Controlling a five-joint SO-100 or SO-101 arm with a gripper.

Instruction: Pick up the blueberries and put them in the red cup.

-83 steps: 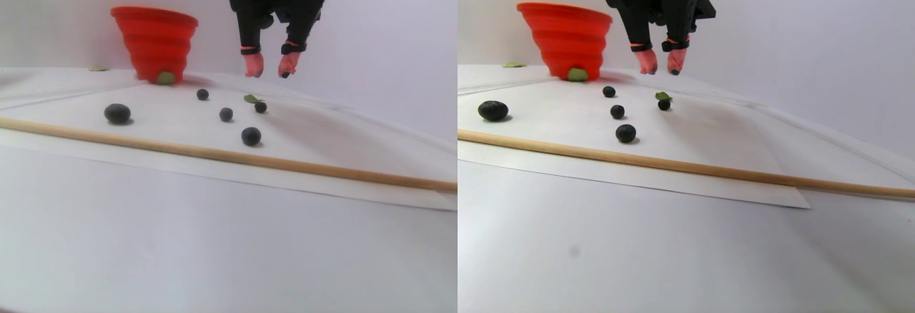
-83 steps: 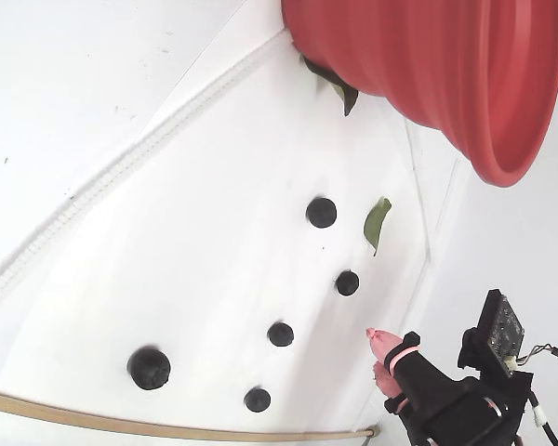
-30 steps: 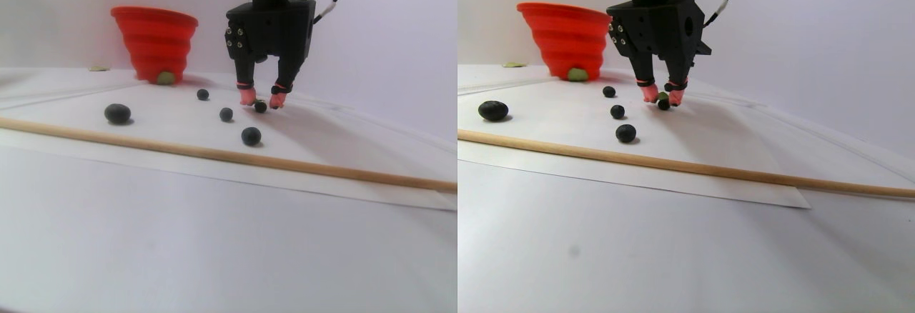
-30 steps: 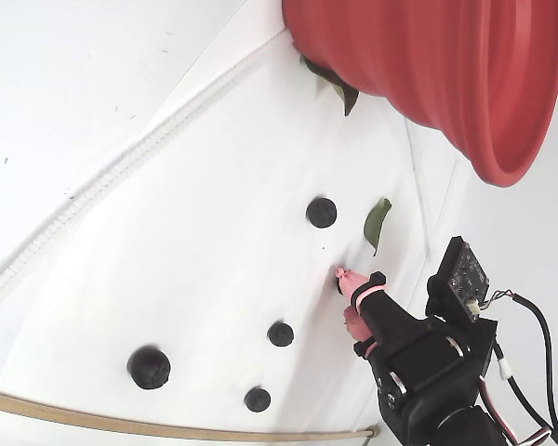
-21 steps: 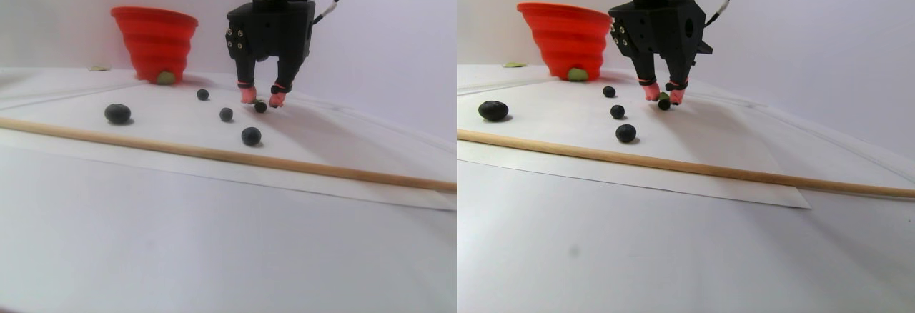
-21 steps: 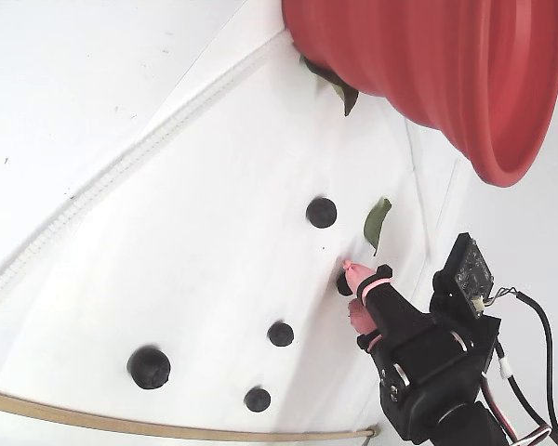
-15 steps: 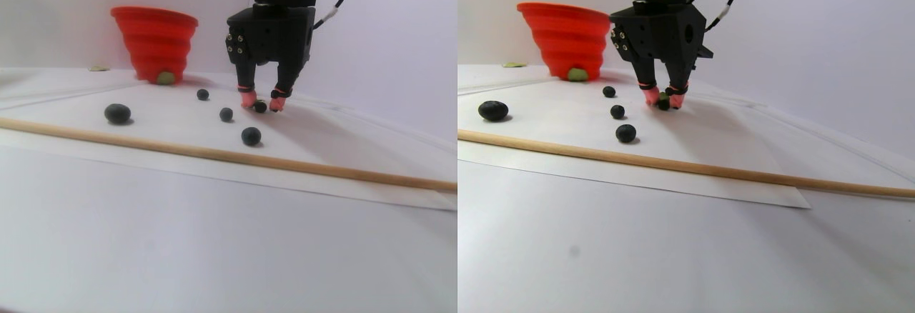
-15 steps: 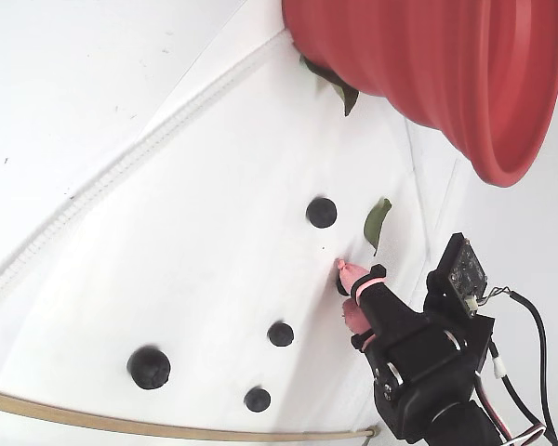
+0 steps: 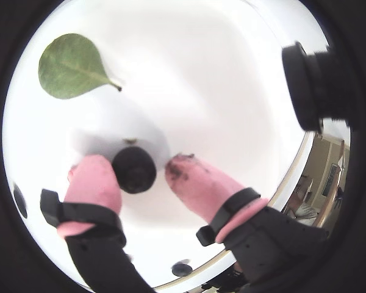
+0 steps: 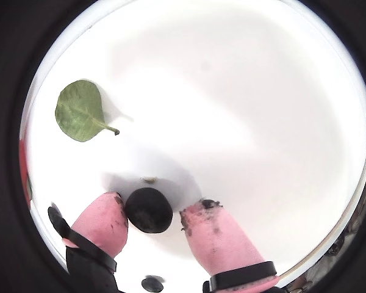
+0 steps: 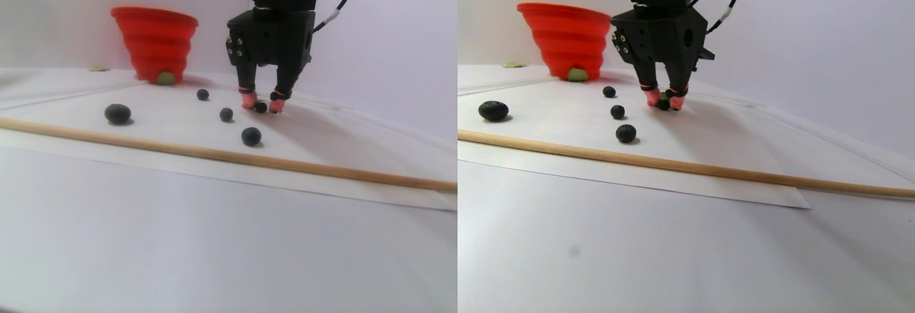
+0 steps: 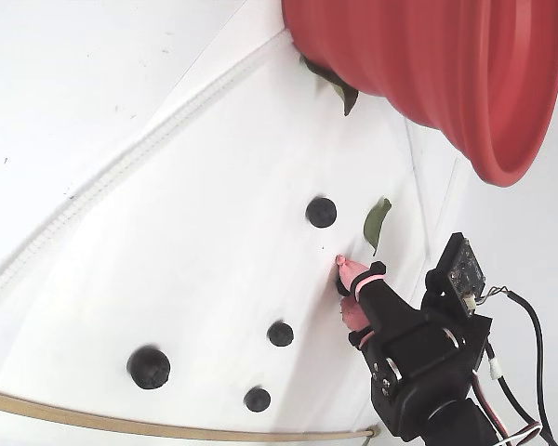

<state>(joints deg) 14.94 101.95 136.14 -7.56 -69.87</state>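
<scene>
from my stereo pair view, going left to right, i see the largest blueberry (image 11: 117,113) alone at the left of the white sheet (image 11: 171,123), then the red cup (image 11: 155,42) upright at the back, then three more blueberries (image 11: 226,114) loose in front. right of those my gripper (image 11: 260,104) is down at the sheet. in a wrist view its pink fingertips (image 9: 93,177) are partly open around one blueberry (image 9: 134,170), the left tip touching it and the right just beside, a green leaf (image 9: 70,66) above.
</scene>
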